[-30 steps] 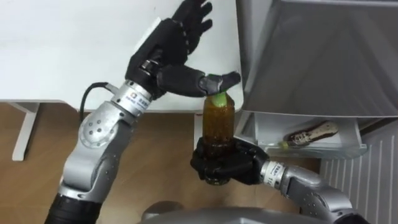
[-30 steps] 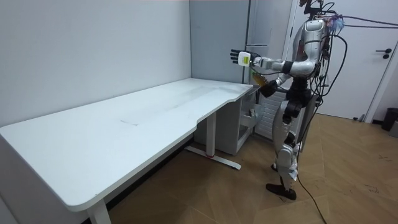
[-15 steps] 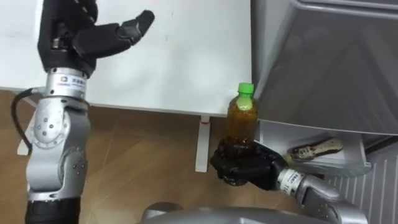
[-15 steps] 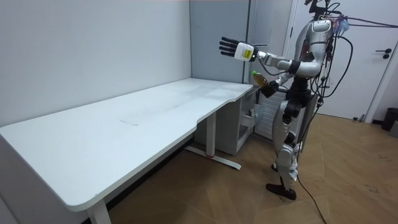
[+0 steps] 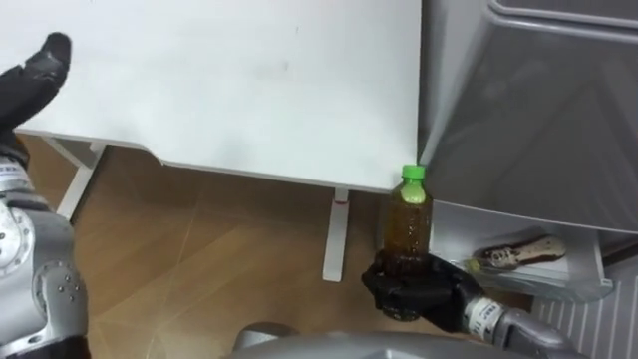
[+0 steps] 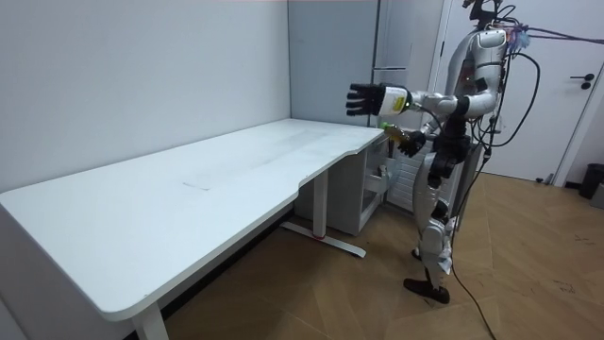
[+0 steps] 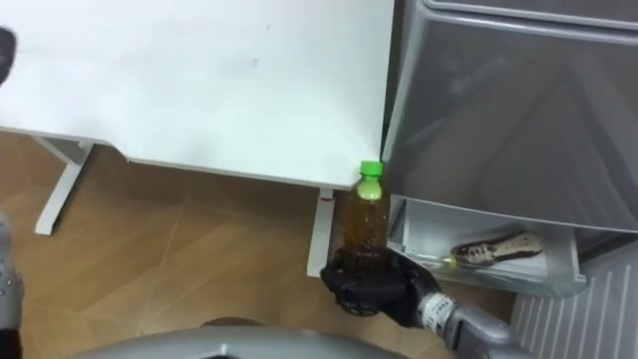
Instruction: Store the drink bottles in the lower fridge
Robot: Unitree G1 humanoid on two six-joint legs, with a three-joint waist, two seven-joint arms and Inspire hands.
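Left hand (image 5: 40, 65) swung aside, cropped, right hand (image 5: 419, 294) clasping bottle (image 5: 407, 224)

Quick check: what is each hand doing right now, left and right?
Left hand: open, fingers spread, holding nothing.
Right hand: shut on the green-capped bottle.

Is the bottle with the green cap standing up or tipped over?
Tipped over. The bottle has its green cap leaning toward the table, with the right hand curled round its base.
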